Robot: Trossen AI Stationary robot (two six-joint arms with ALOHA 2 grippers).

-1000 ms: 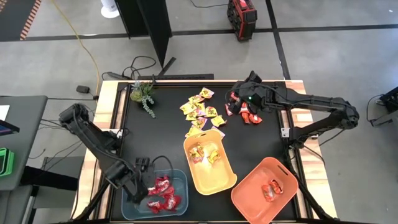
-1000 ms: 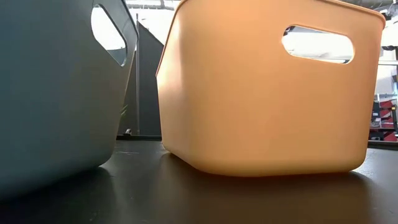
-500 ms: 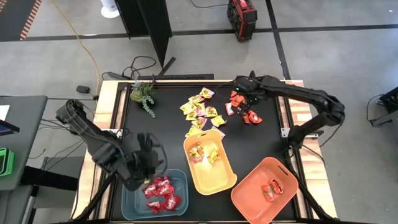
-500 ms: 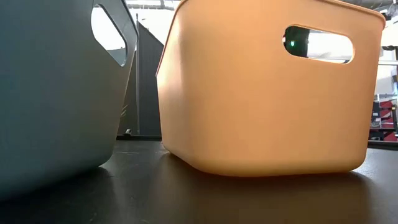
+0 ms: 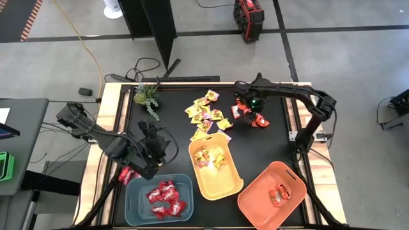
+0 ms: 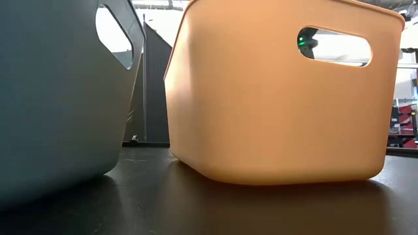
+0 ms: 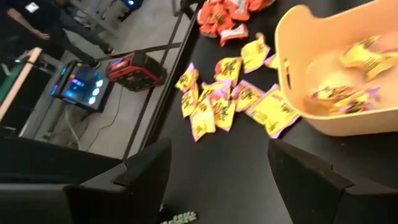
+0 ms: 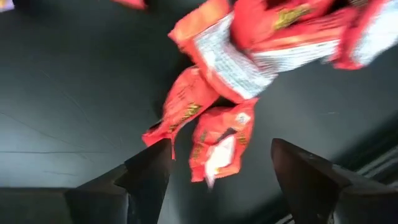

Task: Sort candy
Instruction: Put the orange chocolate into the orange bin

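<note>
Black matting covers the desk (image 5: 172, 137), and the candy lies on it in sorted and unsorted lots; deep red sweets (image 5: 165, 199) sit in the blue-grey bin (image 5: 131, 207) at the near left edge, with two more red sweets (image 5: 128, 175) lying on the desk just outside that bin's far left corner; yellow sweets with pink marks (image 5: 213, 158) rest in the yellow bin (image 5: 217, 185) at the middle, and a loose scatter of the same kind (image 5: 206, 112) lies on the desk just beyond that bin's far rim (one of them touching the rim); two orange-red sweets (image 5: 279, 195) are in the orange bin (image 5: 255, 198) at the near right; the remaining orange-red pile (image 5: 250, 115) sits toward the far right of the desk. A green plant sprig (image 5: 148, 98) lies at the far left corner.

The left gripper (image 5: 155, 145) hangs above the desk just past the blue-grey bin, its jaws apart and holding nothing; its wrist camera looks out over the yellow scatter (image 7: 217, 99) and the yellow bin (image 7: 292, 56). The right gripper (image 5: 248, 108) is low over the orange-red pile, jaws apart and empty, still above the sweets.

From desk height only the walls of the blue-grey bin (image 6: 59, 98) and the yellow bin (image 6: 274, 104) show.
</note>
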